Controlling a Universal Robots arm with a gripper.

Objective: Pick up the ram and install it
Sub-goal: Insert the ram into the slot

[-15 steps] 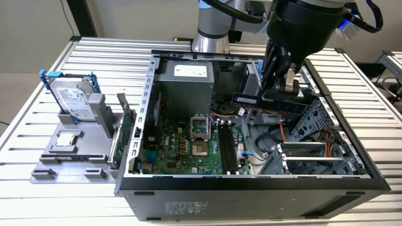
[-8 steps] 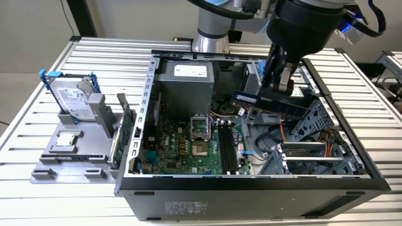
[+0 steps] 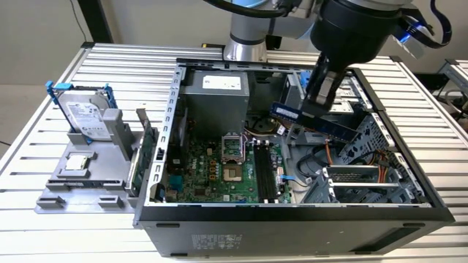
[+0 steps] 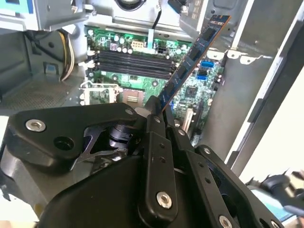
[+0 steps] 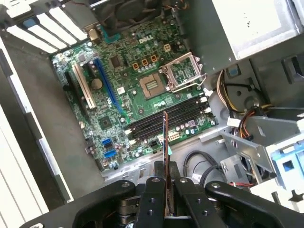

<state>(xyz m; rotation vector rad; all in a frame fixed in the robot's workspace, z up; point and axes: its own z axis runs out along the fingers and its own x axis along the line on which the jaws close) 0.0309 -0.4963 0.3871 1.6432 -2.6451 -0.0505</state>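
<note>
Slatted bench [image 3: 73, 241] carries an open case [image 3: 292, 224]. The gripper [image 3: 316, 107] pinches the ram [image 3: 336, 130], tilted, above the case's middle, clear of the slots [image 3: 264, 172]. It looks mid-carry; seating calls for levelling it along a slot.

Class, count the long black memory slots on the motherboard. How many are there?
4. The memory slots lie side by side, parallel, beside the processor socket, and all seem empty. The ram, held in the jaws, may hide their ends in the second wrist view.
</note>
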